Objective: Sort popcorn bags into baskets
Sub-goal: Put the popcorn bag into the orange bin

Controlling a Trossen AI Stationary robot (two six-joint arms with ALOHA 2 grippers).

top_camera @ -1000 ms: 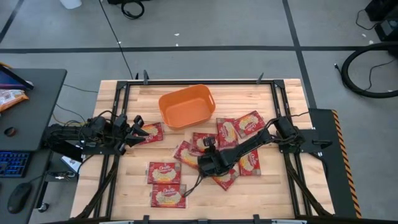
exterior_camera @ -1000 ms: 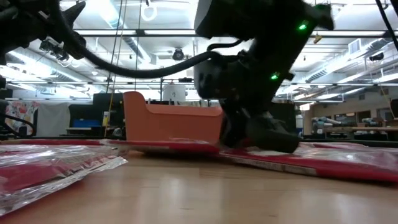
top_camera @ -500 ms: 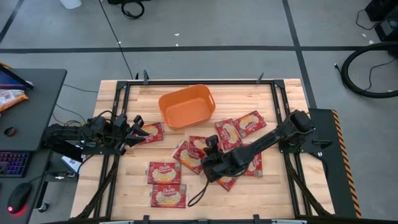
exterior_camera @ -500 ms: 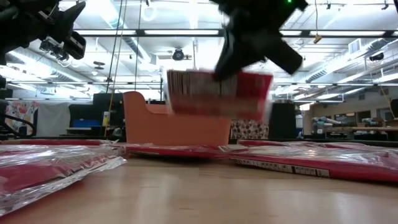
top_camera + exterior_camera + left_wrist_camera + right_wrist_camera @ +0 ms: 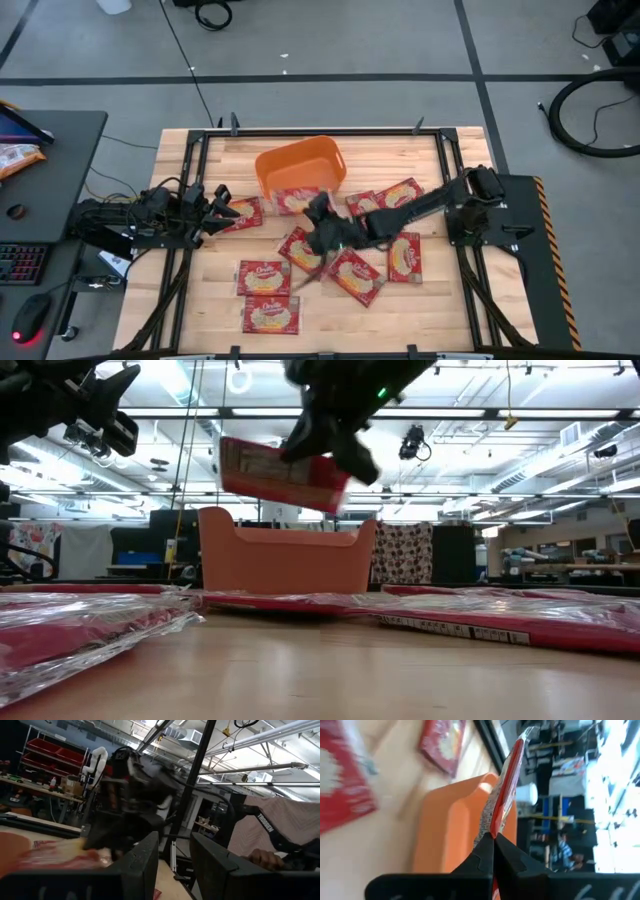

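Observation:
My right gripper [image 5: 322, 214] is shut on one popcorn bag [image 5: 297, 200], a red packet with a cream label, in the air just by the near rim of the orange basket [image 5: 300, 168]. In the low view the popcorn bag [image 5: 283, 473] shows above the basket [image 5: 285, 560]. Several more bags lie flat on the table, among them one [image 5: 300, 247] and another [image 5: 355, 275] near the middle. My left gripper [image 5: 216, 204] waits open at the table's left, beside a bag [image 5: 245, 212]. My right gripper pinches the bag's edge [image 5: 493, 827] between its two fingers [image 5: 480, 860]; the bag reaches away from the fingertips, seen edge-on. The bag is lifted clear of the table and tilted [image 5: 283, 473], higher than the basket's rim.
Two bags [image 5: 265, 277] [image 5: 270, 314] lie toward the near left, and others [image 5: 404, 257] [image 5: 400, 195] toward the right. A dark metal frame [image 5: 440, 150] runs along the table's edges. In the left wrist view a person's hand [image 5: 260, 856] shows beyond the table.
My right gripper has risen from the pile in the middle of the table with one bag and gone toward the far edge and the basket. The bag has been lifted clear and now hangs tilted by the basket's near rim.

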